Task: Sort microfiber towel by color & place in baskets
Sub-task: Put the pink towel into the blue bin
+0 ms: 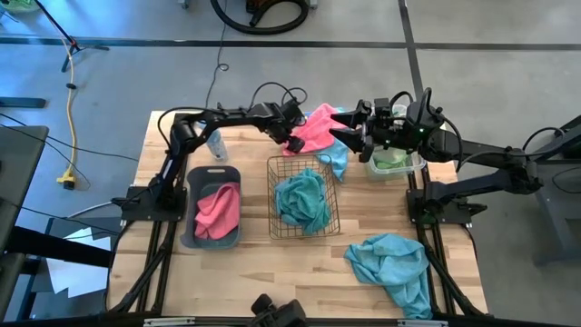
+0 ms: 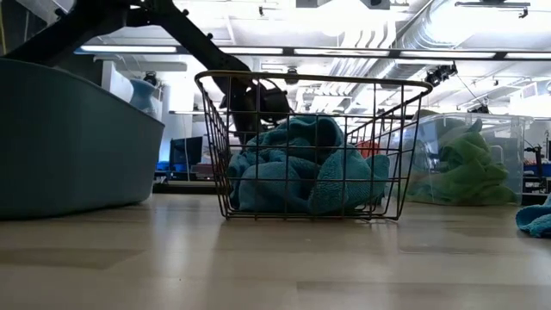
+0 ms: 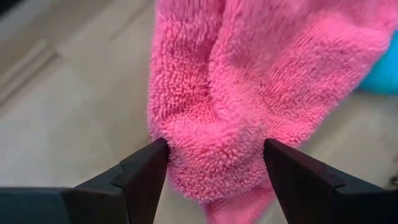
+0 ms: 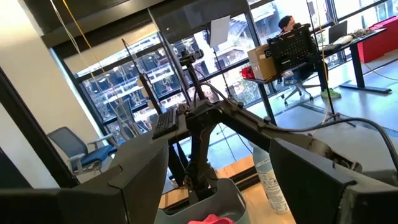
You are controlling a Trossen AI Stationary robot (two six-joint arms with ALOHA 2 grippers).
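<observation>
Your left gripper (image 3: 214,171) has its jaws spread wide, one finger on each side of a fold of the bright pink towel (image 3: 261,93), which fills the gap between them; you cannot tell from the wrist view whether the pads actually press the cloth. Your right gripper (image 1: 349,127) is held high above the table, pointing sideways, jaws also wide and with nothing between them. A bit of teal cloth (image 1: 338,156) lies against the pink one. Beyond that, the clear bin (image 1: 396,164) under the right arm holds a lime green towel (image 2: 465,168). Nearer you from both grippers, the wire mesh basket (image 1: 303,198) holds a teal towel (image 2: 301,168), and the dark grey-blue tub (image 1: 211,207) below the left arm holds another pink towel (image 1: 219,210). A further teal towel (image 1: 395,269) lies loose on the table, well apart from both grippers. A pale bottle (image 1: 217,145) stands by the left arm; any print on it is too small to read, and no other writing is legible. The table (image 1: 263,272) is pale wood planks. Around it you see grey floor, cables, glass walls and office chairs.
</observation>
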